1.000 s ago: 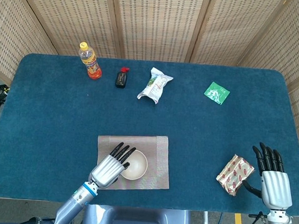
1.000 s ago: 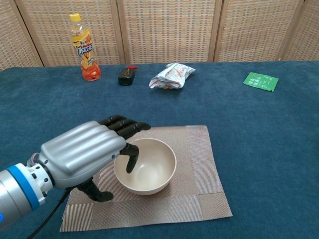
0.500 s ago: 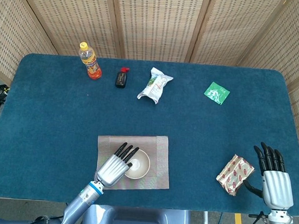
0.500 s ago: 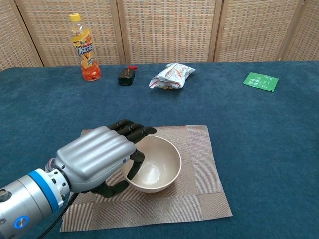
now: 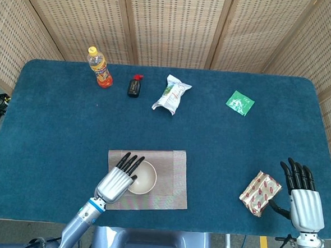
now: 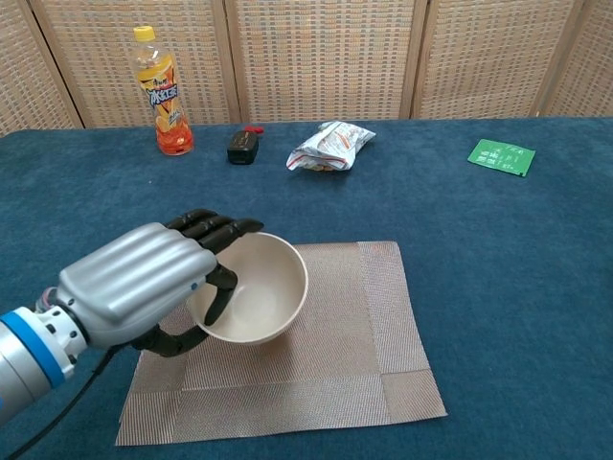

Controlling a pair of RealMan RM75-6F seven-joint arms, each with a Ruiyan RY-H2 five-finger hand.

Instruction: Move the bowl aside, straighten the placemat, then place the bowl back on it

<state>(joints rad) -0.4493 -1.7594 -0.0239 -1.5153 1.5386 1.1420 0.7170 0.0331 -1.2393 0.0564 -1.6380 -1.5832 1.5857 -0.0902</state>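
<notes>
The blue-covered bench [image 5: 53, 128] and the woven placemat [image 5: 170, 180] on it look as they did a second ago; the mat still sits at a slight skew to the bench's near edge, so you have not begun straightening it. What has changed is the cream bowl [image 6: 254, 287]: a second ago it sat flat near the middle of the mat, and now your left hand [image 6: 144, 283] has it off the surface, nearly level with its mouth facing up, and carried over toward the mat's left edge. The hand grips the rim, dark fingers [image 6: 213, 226] hooked over and into the bowl and the thumb underneath. That puts you partway through moving the bowl aside; it is still above the mat, so I judge it needs to travel further left onto bare cloth before the mat is free. Your right hand [image 5: 305, 203] has barely moved: it rests at the bench's near right corner, fingers straight and apart, holding nothing, just beside the red-and-gold foil packet [image 5: 259, 193].
</notes>
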